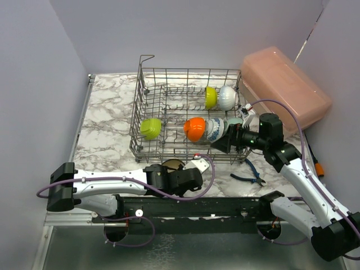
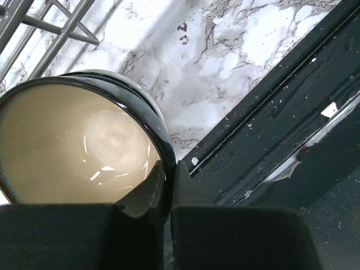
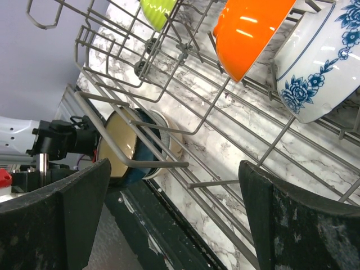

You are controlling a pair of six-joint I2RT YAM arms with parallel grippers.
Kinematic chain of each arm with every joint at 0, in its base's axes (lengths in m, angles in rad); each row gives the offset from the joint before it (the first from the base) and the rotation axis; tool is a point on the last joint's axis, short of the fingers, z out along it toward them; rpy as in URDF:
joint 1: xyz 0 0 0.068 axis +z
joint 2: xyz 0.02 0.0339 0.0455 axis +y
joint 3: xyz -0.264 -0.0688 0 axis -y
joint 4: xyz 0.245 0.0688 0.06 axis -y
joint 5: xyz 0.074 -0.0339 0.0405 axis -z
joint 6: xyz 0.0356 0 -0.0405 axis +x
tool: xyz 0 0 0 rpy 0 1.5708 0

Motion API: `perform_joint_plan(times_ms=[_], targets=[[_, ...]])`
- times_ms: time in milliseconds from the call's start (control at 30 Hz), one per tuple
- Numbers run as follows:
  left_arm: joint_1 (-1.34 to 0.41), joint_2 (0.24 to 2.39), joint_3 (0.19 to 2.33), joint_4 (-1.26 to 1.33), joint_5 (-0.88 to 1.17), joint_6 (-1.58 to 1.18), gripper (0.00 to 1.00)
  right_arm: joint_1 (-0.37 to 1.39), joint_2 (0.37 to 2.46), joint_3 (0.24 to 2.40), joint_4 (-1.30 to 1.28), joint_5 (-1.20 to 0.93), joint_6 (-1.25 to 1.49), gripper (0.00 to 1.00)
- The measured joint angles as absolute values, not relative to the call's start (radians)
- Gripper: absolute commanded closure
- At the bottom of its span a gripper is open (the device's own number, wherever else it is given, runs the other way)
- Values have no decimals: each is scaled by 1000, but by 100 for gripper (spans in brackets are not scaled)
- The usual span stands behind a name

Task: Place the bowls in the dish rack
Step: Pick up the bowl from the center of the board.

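Teal bowl (image 2: pixel 73 146) rim is pinched in your left gripper (image 2: pixel 167 181), right gripper (image 3: pixel 174 171) spread wide; the hold looks shallow and may slip when you lift.

Left arm (image 1: pixel 107 183), jaws pinched tight; right arm (image 1: pixel 308 188), jaws wide apart.

Dish rack wall (image 1: pixel 169 151) near left claw (image 2: pixel 167 181)

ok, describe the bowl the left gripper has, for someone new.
Start at the rack; just outside its near edge, on the table, lie two stacked bowls. The upper one is dark outside, cream inside, its rim pinched by the left gripper.
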State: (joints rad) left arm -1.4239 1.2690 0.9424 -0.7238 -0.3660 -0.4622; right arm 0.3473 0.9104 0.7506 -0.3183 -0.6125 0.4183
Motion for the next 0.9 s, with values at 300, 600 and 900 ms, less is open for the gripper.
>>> perform_joint_plan(times_ms=[300, 600, 900], targets=[[-1424, 1164, 1008, -762, -344, -455, 100, 347, 875, 760, -342, -593, 418, 0], [-1424, 940, 1052, -704, -251, -410, 100, 347, 843, 781, -343, -581, 418, 0], [-1424, 757, 1021, -396, -210, -307, 100, 347, 810, 781, -343, -559, 422, 0]])
